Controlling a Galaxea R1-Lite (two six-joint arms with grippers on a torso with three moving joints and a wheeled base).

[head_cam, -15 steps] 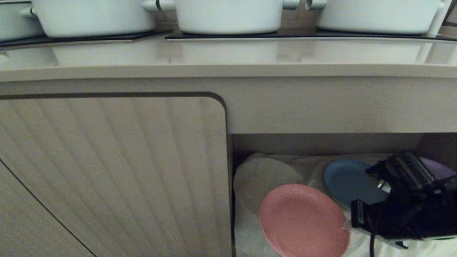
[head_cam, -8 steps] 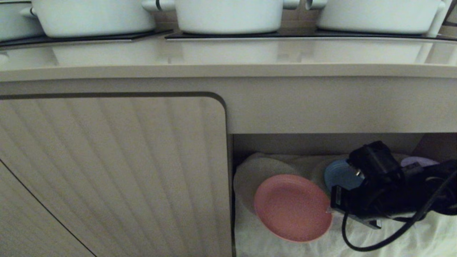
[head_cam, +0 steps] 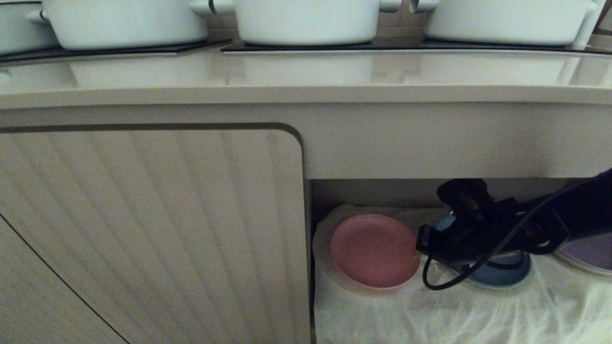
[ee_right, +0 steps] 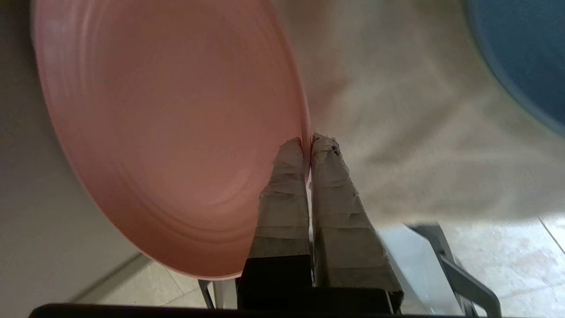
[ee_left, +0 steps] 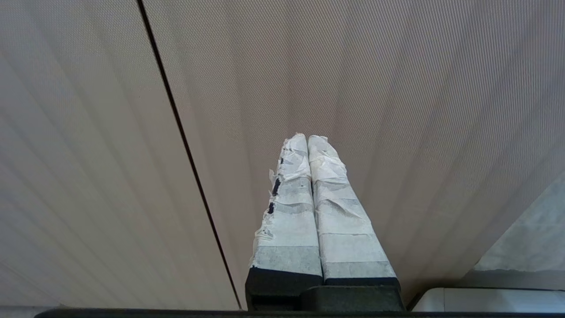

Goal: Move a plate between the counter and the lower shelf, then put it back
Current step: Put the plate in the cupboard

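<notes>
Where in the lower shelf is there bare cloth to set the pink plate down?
Bare cloth lies along the front of the lower shelf, before the pink plate and the blue plate. Farther back it is crowded: the right gripper holds the pink plate by its rim beside the blue plate, with the purple plate at right.

A ribbed beige cabinet door [head_cam: 148, 229] with a rounded top corner and a dark outline fills the left part under the worktop. A thin dark seam [ee_left: 187, 150] runs down its fluted surface. Pale tiled floor [ee_right: 521, 269] shows below, in dim, soft light.
</notes>
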